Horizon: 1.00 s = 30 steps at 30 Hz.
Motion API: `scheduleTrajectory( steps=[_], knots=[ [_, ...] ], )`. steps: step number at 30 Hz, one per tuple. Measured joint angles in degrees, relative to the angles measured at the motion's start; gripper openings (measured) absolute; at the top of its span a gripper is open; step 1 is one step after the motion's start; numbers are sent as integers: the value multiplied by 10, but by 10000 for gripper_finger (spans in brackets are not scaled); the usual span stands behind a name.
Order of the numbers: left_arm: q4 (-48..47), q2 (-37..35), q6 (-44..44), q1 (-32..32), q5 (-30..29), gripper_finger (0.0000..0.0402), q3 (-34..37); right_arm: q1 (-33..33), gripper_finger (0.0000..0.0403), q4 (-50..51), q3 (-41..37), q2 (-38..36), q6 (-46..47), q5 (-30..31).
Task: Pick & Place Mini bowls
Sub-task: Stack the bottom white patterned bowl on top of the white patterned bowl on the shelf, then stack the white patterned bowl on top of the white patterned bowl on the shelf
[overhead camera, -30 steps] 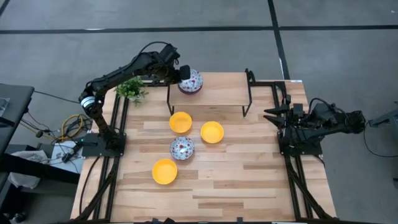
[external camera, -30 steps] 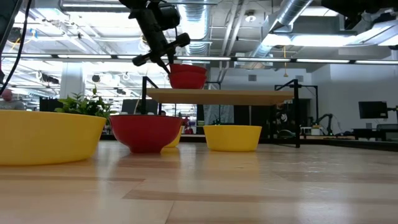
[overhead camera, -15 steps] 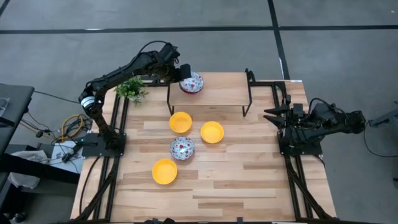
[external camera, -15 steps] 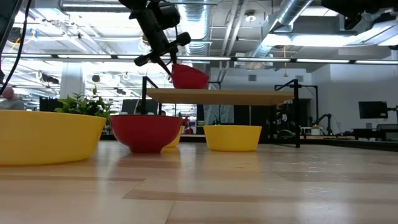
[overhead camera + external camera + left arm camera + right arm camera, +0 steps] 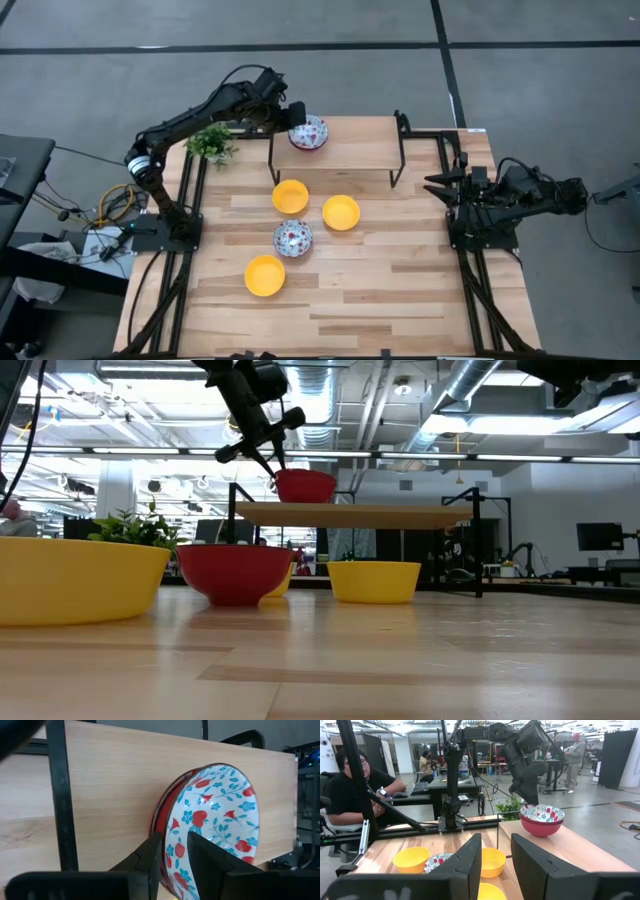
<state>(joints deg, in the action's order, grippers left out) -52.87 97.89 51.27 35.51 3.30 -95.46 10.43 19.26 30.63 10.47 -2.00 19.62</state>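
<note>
A floral mini bowl (image 5: pixel 308 133) sits level at the left end of the raised wooden shelf (image 5: pixel 350 150). In the right wrist view this bowl (image 5: pixel 542 820) seems to be nested in a second bowl. My left gripper (image 5: pixel 174 857) is open, and its fingers straddle the bowl's near-left rim (image 5: pixel 172 845). Three yellow mini bowls (image 5: pixel 290 196) (image 5: pixel 341 212) (image 5: pixel 265 275) and another floral bowl (image 5: pixel 292 238) stand on the table. My right gripper (image 5: pixel 430 186) waits open at the table's right edge. My left gripper comes at the floral bowl from above and from the table's left, slanting down. One finger (image 5: pixel 205 855) is inside the rim and the other (image 5: pixel 150 860) outside. I cannot tell whether either finger touches the rim. The bowl (image 5: pixel 305 485) rests level on the shelf stack.
A small green plant (image 5: pixel 212 143) stands at the table's far left corner beside the left arm. The shelf stands on black metal legs (image 5: pixel 398 165) over the far part of the table. Most of the near half of the table (image 5: pixel 380 290) is bare wood. A person (image 5: pixel 355 785) sits beyond the table.
The floral bowl came down onto the shelf, tipped with its left rim raised half a second ago, and now sits level. My left gripper stayed at the bowl's left rim and rose slightly.
</note>
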Motion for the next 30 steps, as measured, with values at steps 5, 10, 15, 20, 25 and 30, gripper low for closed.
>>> scheduleTrajectory(
  steps=[5, 10, 15, 20, 25, 30],
  knots=[
    [0, -20, 0, 3, -1, 92, 0, 0, 95, 0, 0, 0, 0, 0],
    [0, -35, 0, 3, -2, 92, 0, 0, 95, 0, 0, 0, 0, 0],
    [0, -45, 0, -12, -3, 92, 0, 0, 95, 0, 0, 0, 2, 0],
    [-2, -58, -3, -64, 7, 92, 0, 0, 95, 0, 0, 0, 5, 0],
    [-23, -65, 1, -151, 20, 92, 0, 0, 95, 0, 0, 0, 5, 0],
    [-66, -65, 47, -224, 20, 92, 0, 0, 95, 0, 0, 0, 5, 0]
  ],
)
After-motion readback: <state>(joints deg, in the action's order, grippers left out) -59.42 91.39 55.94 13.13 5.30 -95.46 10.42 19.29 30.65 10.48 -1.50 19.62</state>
